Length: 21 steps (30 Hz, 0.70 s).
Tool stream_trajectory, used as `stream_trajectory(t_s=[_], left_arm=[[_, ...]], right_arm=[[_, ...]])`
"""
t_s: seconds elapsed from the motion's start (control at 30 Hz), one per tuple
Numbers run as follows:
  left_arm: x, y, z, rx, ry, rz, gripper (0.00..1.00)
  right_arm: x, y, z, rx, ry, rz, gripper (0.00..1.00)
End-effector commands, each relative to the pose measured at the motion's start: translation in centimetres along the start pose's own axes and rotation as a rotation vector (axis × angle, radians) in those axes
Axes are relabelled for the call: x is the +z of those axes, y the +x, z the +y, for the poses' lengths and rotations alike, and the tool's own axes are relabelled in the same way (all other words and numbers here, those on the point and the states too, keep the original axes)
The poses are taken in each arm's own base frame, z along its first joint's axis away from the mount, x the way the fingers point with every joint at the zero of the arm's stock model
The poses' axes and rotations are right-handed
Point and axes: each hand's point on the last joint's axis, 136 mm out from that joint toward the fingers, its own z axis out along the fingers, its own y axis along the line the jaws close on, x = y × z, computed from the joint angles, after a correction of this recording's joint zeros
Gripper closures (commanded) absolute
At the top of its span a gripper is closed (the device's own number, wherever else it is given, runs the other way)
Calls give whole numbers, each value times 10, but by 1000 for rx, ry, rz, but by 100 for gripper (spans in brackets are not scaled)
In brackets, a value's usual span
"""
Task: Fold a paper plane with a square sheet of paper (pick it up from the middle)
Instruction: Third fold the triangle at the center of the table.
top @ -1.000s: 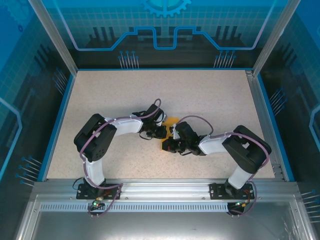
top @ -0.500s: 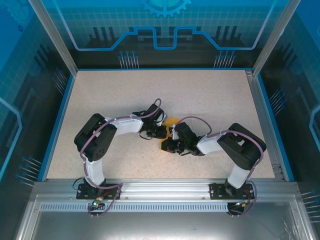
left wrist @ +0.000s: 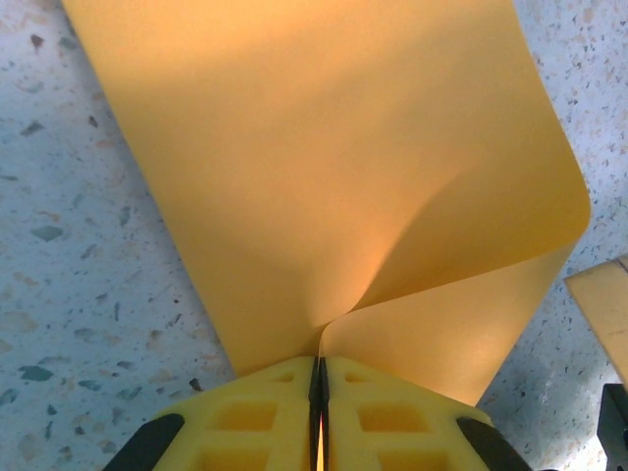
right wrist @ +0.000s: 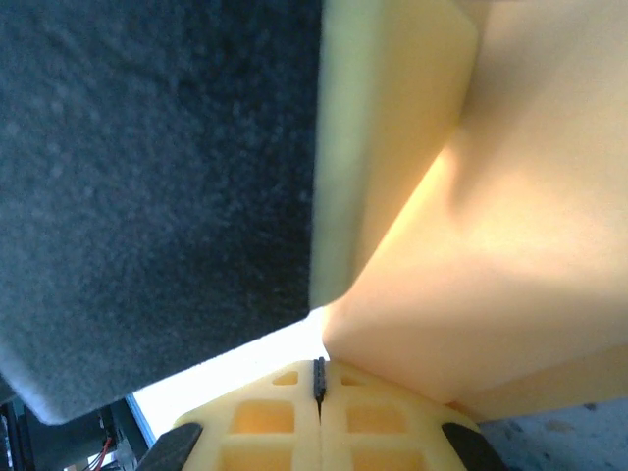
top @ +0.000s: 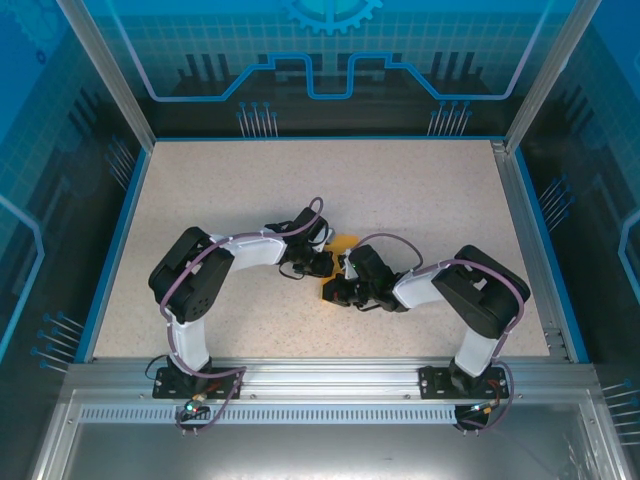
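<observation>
Pinching the square sheet of paper, left hand shows its curl close-up; right hand pressed together

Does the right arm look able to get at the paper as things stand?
Likely yes: the right arm has its jaws at the paper, seemingly shut on its edge, with nothing between. The left arm pinches the same paper beside, crowding but not blocking.

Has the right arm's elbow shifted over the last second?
Yes. The right arm's elbow has swung left, toward the middle of the table: it now sits more nearly above its bolted base than it did a second ago.
</observation>
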Motion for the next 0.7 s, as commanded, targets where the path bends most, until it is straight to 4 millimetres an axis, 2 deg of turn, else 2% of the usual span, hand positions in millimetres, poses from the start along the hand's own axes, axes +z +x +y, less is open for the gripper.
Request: stream_trajectory(t_s=[0.0, 0.2, 0.37, 0.67], left_arm=[[6, 11, 8, -6, -21, 59, 88], [6, 12, 8, -7, -20, 60, 88], [6, 12, 8, -5, -18, 62, 88], [8, 12, 7, -5, -11, 68, 88]], right_arm=[[5, 11, -17, 23, 47, 14, 100], [-12, -5, 7, -18, 12, -28, 100], [-15, -16, 5, -2, -4, -45, 100], [-10, -21, -10, 17, 30, -39, 100]])
